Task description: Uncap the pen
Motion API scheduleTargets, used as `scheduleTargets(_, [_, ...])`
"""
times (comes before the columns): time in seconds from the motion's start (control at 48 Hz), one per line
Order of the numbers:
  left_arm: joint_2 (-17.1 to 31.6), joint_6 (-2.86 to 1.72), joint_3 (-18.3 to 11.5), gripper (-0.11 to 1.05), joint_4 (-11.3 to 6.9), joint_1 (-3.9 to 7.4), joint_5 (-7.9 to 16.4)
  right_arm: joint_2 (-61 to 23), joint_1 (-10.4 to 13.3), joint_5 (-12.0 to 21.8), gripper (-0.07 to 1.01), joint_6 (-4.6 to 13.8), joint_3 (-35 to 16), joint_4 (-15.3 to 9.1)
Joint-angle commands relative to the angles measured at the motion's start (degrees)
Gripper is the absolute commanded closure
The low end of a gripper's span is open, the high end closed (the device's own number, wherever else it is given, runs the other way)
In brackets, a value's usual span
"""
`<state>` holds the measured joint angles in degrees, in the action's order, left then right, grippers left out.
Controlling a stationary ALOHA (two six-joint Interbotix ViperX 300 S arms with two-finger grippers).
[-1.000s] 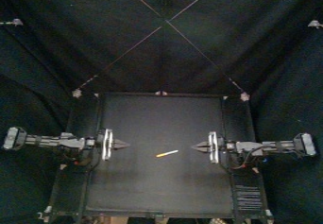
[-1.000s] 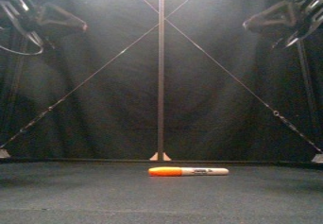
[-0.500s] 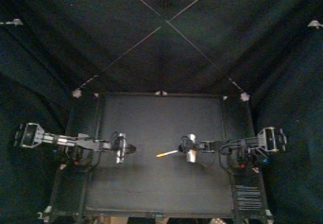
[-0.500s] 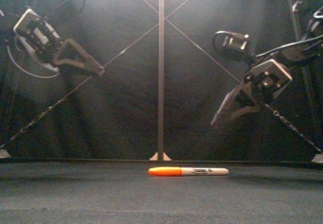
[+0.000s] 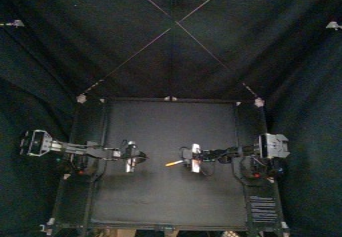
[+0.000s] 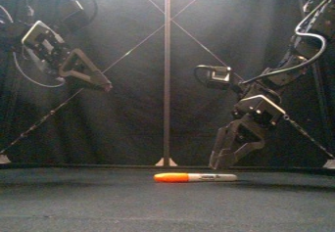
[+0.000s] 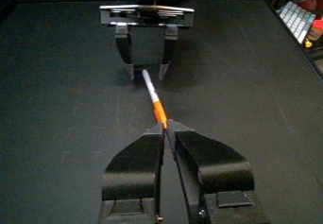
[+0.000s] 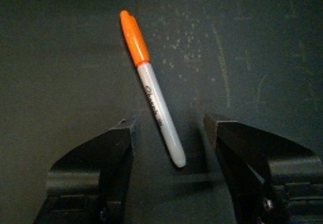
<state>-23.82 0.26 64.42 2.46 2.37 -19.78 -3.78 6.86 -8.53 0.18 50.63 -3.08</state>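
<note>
While the pen (image 5: 171, 164) lies flat at the tabletop's (image 5: 134, 196) centre, orange cap leftward | right gripper (image 8: 167, 122): jaws wide apart above grey barrel, gripping nothing | left gripper (image 7: 164, 129): jaws closed together, empty, aloft.

Pen (image 5: 171, 164) on table (image 5: 160, 121); left jaws, right jaws flank it.

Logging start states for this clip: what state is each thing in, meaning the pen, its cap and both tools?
pen: lying flat on the table, not grasped.
orange cap: on the pen, not pulled off.
left tool: jaws shut, empty, raised above the table.
right tool: jaws open, empty, low over the pen's grey end, not touching it.
</note>
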Motion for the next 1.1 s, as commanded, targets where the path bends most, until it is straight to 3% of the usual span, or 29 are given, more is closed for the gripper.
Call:
scheduleTargets(0.021, [0.0,0.0,-1.49,0.39,0.0,0.09,-0.53,-0.18,0.53,-0.09,0.16,0.09,-0.79,0.09])
scheduleTargets(0.167, [0.88,-0.09,-2.2,0.38,0.0,-0.18,-0.53,-1.67,0.88,1.23,0.32,0.09,-0.88,0.18])
scheduleTargets(0.312, [4.31,-0.18,-4.83,0.3,-0.09,-0.26,0.0,-1.05,1.14,2.02,0.4,0.35,-1.32,0.09])
scheduleTargets(0.5, [11.34,0.09,-10.28,0.09,0.09,0.53,2.11,3.25,0.97,2.2,0.41,0.35,-3.69,-0.18])
scheduleTargets(0.583, [13.62,0.09,-12.39,0.05,0.09,0.97,3.87,4.39,0.7,2.37,0.41,0.26,-4.39,-0.44])
scheduleTargets(0.771, [17.93,0.0,-16.0,0.05,0.18,2.11,7.73,5.8,-0.18,2.37,0.41,0.18,-5.01,-0.79])
scheduleTargets(0.854, [19.6,0.0,-16.79,0.05,0.18,2.55,7.91,6.15,-0.88,2.37,0.41,0.18,-5.27,-0.88])
scheduleTargets(1.104, [23.55,0.0,-18.37,0.05,0.09,2.46,8.17,7.03,-1.41,2.37,0.41,0.09,-5.8,-0.97])
